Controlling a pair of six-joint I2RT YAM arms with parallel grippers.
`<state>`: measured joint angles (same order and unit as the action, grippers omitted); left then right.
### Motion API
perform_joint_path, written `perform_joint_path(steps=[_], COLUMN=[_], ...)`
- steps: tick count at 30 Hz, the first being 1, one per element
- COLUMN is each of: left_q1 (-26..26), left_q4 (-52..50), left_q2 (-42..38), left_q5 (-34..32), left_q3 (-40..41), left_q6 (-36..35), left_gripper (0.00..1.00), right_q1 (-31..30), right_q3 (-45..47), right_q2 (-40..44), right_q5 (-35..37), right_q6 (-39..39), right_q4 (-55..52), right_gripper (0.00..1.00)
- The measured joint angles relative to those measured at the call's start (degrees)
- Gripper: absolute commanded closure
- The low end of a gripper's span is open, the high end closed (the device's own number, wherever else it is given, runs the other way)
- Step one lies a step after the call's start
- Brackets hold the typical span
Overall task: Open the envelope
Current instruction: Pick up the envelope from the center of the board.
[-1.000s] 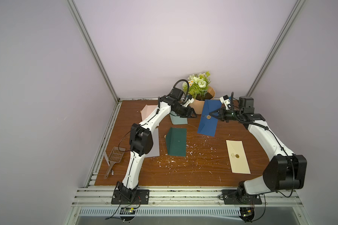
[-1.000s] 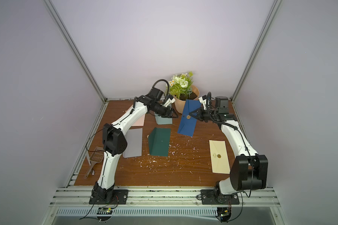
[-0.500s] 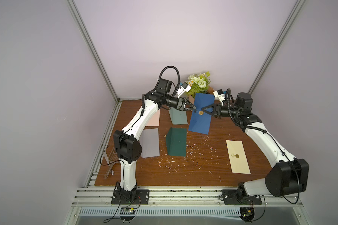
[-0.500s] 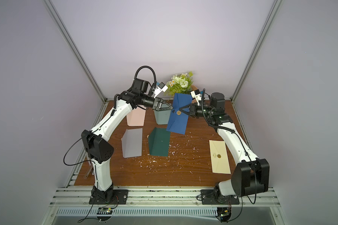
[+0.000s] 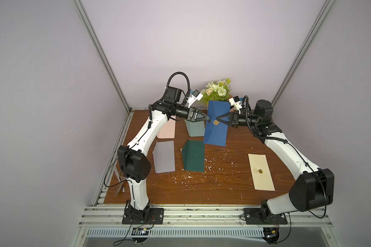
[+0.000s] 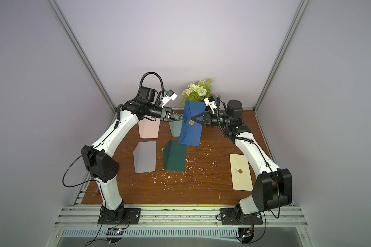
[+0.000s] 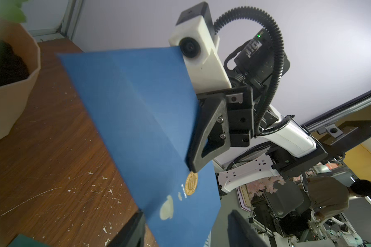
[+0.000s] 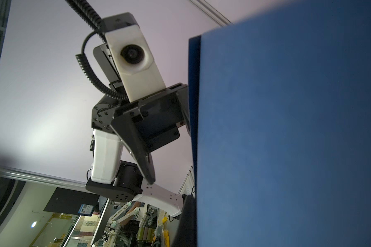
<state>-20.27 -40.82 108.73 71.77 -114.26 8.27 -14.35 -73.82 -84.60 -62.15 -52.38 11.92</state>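
While right gripper clamps the blue envelope aloft and left gripper straddles its edge, jaws apart, bench is brown wood flecked white; walls plain lilac.

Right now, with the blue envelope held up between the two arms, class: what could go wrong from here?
The right jaws pinch the blue envelope at one spot beside the gold seal. The rest hangs free, so a tug may twist or tear it.
The left jaws, open at its edge, might close on both layers, not the flap alone.
The flower pot stands close behind, so a swing could knock it.
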Motion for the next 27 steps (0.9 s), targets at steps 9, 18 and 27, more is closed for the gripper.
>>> perform_joint_path(steps=[9,18,27], left_q1=[1.57,-0.02,-0.15], left_q4=[0.37,0.52,0.79], left_q2=[-0.28,-0.87,-2.64], left_q5=[-0.24,1.7,3.26], left_q3=[1.29,1.36,2.93], left_q6=[0.02,-0.55,-1.14], left_gripper=[0.37,0.74,1.0], right_q1=[-2.19,-4.44,-5.16], right_q3=[-2.51,-5.33,-6.95], right_q2=[-0.02,-2.25,-4.79], right_q5=[-1.2,-1.2,-1.2], right_q6=[0.02,0.0,1.09], right_q4=[0.09,0.39,-0.17], right_gripper=[1.0,1.0,0.83])
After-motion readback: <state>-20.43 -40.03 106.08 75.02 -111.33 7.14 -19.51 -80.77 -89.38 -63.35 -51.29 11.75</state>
